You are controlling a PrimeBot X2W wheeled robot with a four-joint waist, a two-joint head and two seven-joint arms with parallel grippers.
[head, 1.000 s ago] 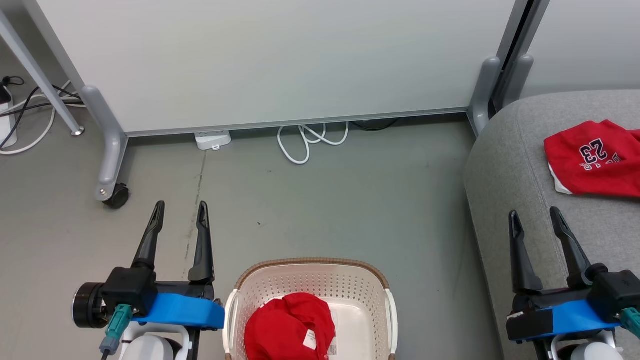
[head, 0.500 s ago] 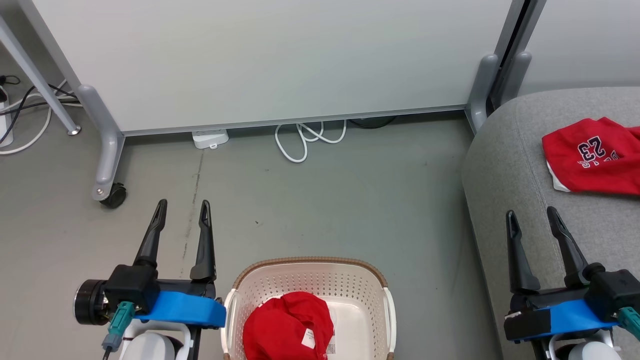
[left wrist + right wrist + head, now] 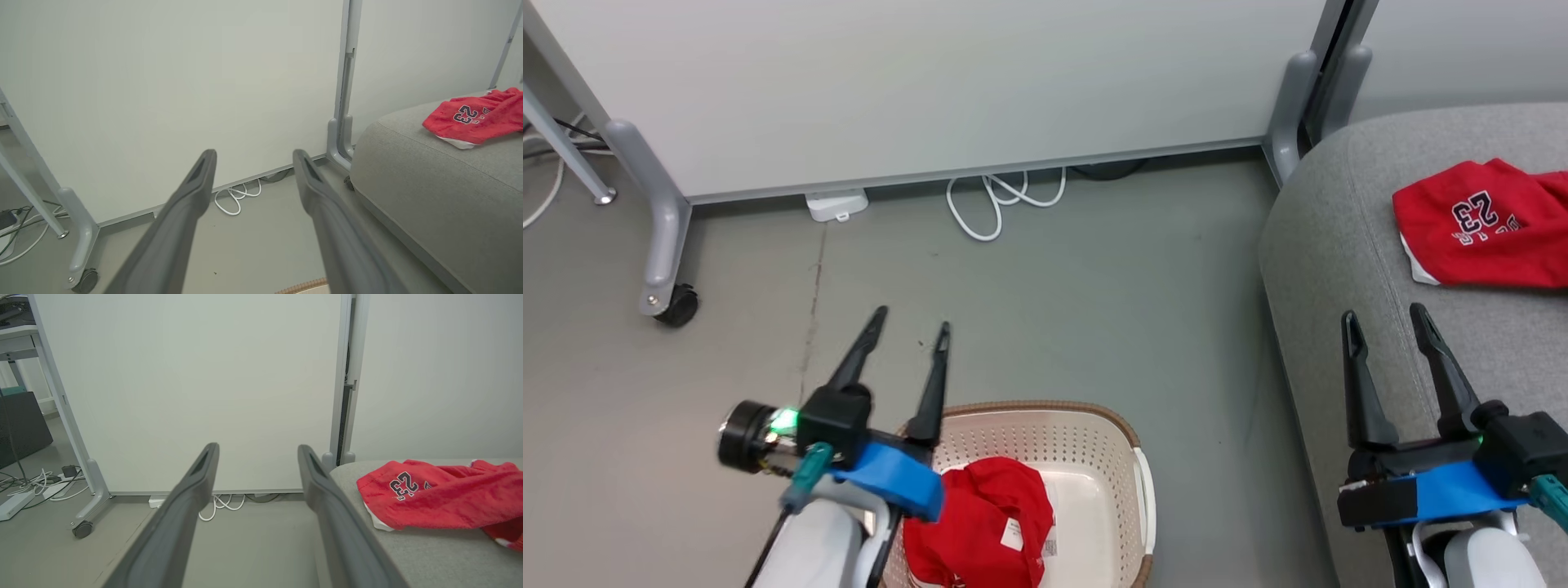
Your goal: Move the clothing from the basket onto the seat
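Head view holds the risk. The grey sofa runs beneath and to the right of the right gripper, whose fingers are spread and empty. The red "23" garment already lies ahead of those tips. The laundry basket sits under the left gripper, also spread and empty. The bunched red garment is below and behind its fingertips, back toward the wrist. A straight descent from here could land a finger on the brown rim or the perforated wall and shove or tip the basket. A shallow pinch could lift one fold and drag the rest over the rim. Left wrist view points at the white partition, with what seems a sliver of rim at its bottom edge. Aiming therefore rests on the head view.
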